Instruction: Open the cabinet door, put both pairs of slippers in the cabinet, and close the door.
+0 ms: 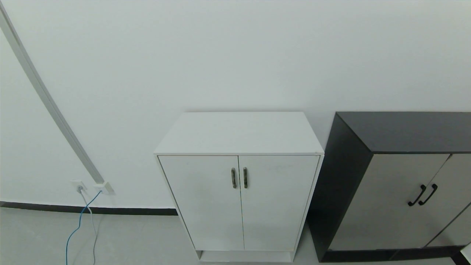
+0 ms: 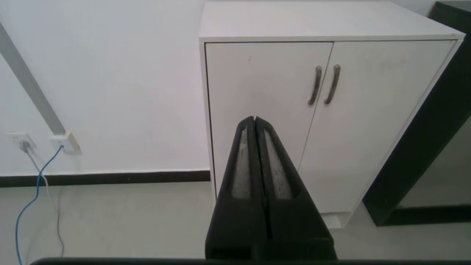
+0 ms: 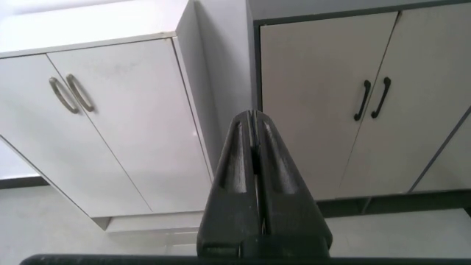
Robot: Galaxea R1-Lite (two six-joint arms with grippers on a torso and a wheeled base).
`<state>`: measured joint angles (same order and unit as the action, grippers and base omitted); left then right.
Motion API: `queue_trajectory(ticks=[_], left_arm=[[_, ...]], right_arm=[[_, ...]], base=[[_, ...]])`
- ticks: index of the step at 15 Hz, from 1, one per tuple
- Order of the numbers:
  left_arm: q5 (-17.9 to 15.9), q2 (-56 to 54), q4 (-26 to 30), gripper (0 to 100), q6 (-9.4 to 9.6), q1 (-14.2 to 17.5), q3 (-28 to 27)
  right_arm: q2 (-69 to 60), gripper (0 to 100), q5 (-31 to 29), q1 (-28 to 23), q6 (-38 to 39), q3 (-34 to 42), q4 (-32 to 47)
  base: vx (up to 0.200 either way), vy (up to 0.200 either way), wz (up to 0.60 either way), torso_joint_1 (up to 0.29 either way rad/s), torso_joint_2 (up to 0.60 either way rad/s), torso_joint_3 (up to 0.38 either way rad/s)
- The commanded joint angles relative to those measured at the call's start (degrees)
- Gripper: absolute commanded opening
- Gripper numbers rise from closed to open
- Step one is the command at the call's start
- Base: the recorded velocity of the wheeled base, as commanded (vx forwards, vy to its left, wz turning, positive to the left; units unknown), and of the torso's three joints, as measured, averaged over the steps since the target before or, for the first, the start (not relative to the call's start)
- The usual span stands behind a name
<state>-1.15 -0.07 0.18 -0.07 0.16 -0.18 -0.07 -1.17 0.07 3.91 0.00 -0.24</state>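
Left gripper (image 2: 255, 121) and right gripper (image 3: 255, 116) both pressed together, empty, facing white cabinet (image 1: 239, 134) with doors (image 1: 206, 202) shut; black-sided cabinet (image 1: 346, 184) at its 3 o'clock.

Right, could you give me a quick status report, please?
Left gripper shut, empty; right gripper shut, empty. White cabinet doors both closed. Black cabinet stands close on its right.

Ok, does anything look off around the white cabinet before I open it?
Nothing stands out. The white cabinet stands square against the wall, both doors shut and flush, handles straight. The black cabinet beside it is shut too. Two cables trail from the wall socket over the floor to the left, apart from both.
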Motion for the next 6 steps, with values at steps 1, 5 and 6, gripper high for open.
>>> queue_trajectory(ticks=[1, 5, 6], left_arm=[[0.0, 0.07, -0.01, 0, -0.01, 0.02, 0.01], [0.0, 0.07, -0.01, 0, -0.01, 0.02, 0.01], [0.0, 0.07, -0.01, 0, -0.01, 0.02, 0.01]], right_arm=[[0.16, 0, 0.03, 0.01, -0.05, 0.0, -0.02], [0.07, 0, 0.03, 0.01, -0.05, 0.0, -0.02], [0.16, 0, 0.03, 0.01, -0.13, 0.0, -0.02]], base=[[0.0, 0.0, 0.0, 0.0, 0.0, 0.0], [0.0, 0.0, 0.0, 0.0, 0.0, 0.0], [0.0, 0.0, 0.0, 0.0, 0.0, 0.0]])
